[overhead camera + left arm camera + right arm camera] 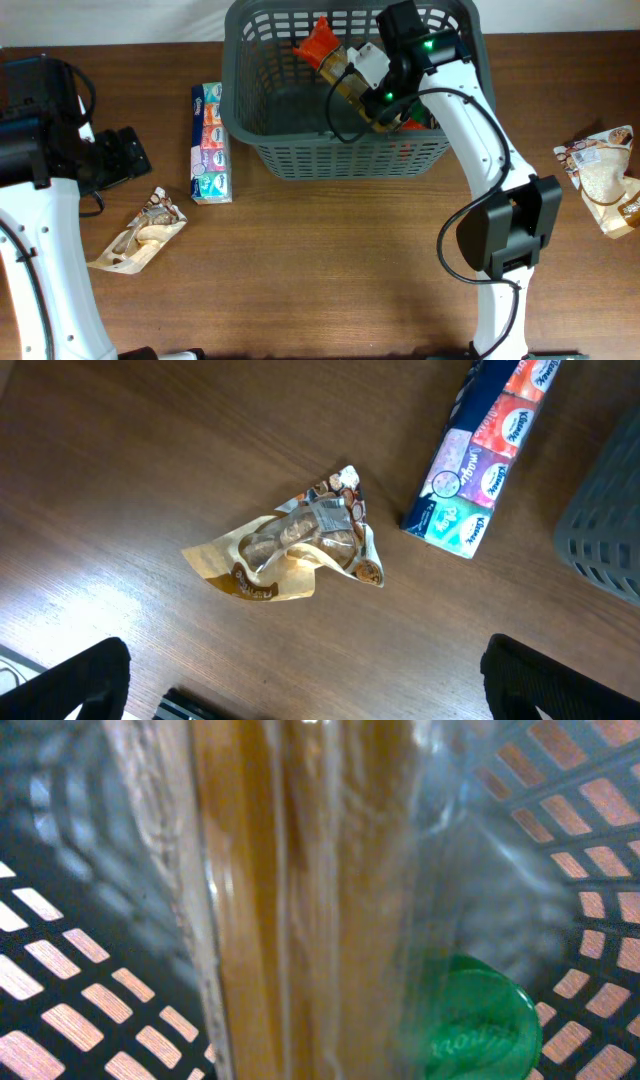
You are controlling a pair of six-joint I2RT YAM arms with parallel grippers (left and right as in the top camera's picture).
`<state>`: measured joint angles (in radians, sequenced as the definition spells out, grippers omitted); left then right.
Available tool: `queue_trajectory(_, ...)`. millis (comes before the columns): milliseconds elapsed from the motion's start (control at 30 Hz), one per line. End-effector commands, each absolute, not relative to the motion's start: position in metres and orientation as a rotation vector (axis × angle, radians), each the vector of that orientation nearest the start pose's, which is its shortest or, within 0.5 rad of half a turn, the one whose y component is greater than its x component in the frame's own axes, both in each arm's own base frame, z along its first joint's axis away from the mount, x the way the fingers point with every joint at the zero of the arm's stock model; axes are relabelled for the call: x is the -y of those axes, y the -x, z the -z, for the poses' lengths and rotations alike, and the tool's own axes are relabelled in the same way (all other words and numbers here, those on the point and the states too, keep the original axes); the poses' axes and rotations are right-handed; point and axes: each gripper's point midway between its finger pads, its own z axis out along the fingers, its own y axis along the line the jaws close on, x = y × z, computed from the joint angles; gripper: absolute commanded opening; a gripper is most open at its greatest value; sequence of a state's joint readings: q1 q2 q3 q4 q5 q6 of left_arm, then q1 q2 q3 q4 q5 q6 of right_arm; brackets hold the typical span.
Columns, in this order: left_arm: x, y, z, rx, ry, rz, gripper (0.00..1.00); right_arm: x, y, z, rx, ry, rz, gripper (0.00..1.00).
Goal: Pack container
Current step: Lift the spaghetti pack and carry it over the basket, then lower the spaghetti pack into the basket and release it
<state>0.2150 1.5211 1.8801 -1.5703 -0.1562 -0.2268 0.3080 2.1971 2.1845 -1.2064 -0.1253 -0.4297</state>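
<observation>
The dark grey slotted container (340, 155) stands at the back middle of the table. My right gripper (388, 92) reaches down inside it and is shut on a clear packet of golden-brown contents (347, 78) with an orange end (320, 40), held tilted. In the right wrist view the packet (300, 890) fills the frame and hides the fingers; the container's lattice (60, 980) shows behind it, and a green lid (478, 1020) lies at the lower right. My left gripper (120, 155) is open and empty over the table (320, 700).
A multi-coloured tissue pack (209, 145) lies just left of the container, also in the left wrist view (485, 450). A crumpled snack packet (145, 232) lies front left (300, 545). A white-and-brown bag (605, 175) lies at the far right. The container's corner (610, 520) shows.
</observation>
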Motion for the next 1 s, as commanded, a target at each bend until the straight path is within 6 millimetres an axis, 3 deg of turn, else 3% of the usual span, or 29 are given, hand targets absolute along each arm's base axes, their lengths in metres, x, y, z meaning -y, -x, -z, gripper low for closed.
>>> queue_trajectory(0,-0.091,-0.286,-0.293,-2.696,0.633,-0.215,1.0,-0.182,-0.474,-0.171,-2.514,1.055,-0.177,0.04)
queue_trajectory(267,-0.091,-0.286,-0.293,-2.697,0.633,-0.214,0.99,-0.184,-0.48,-0.173,-2.494,1.042,-0.175,0.05)
queue_trajectory(333,-0.091,-0.286,-0.293,-2.697,0.634,-0.214,1.0,-0.184,-0.48,-0.173,-2.498,1.032,-0.178,0.17)
queue_trajectory(467,-0.09,-0.286,-0.293,-2.697,0.634,-0.214,1.0,-0.184,-0.48,-0.173,-2.497,1.032,-0.178,0.26)
queue_trajectory(500,-0.09,-0.286,-0.293,-2.697,0.634,-0.214,1.0,-0.184,-0.48,-0.173,-2.497,1.032,-0.177,0.34)
queue_trajectory(533,-0.09,-0.286,-0.293,-2.697,0.634,-0.214,1.0,-0.184,-0.48,-0.173,-2.497,1.032,-0.177,0.53)
queue_trajectory(567,-0.09,-0.286,-0.293,-2.697,0.634,-0.214,1.0,-0.184,-0.48,-0.173,-2.497,1.032,-0.178,0.58)
queue_trajectory(633,-0.09,-0.286,-0.293,-2.697,0.634,-0.214,1.0,-0.184,-0.48,-0.174,-2.496,1.032,-0.178,0.59)
queue_trajectory(833,-0.091,-0.286,-0.293,-2.696,0.634,-0.214,1.0,-0.185,-0.482,-0.175,-2.491,1.015,-0.179,0.88)
queue_trajectory(967,-0.09,-0.286,-0.293,-2.697,0.634,-0.214,1.0,-0.187,-0.489,-0.195,-2.476,0.916,-0.195,0.89)
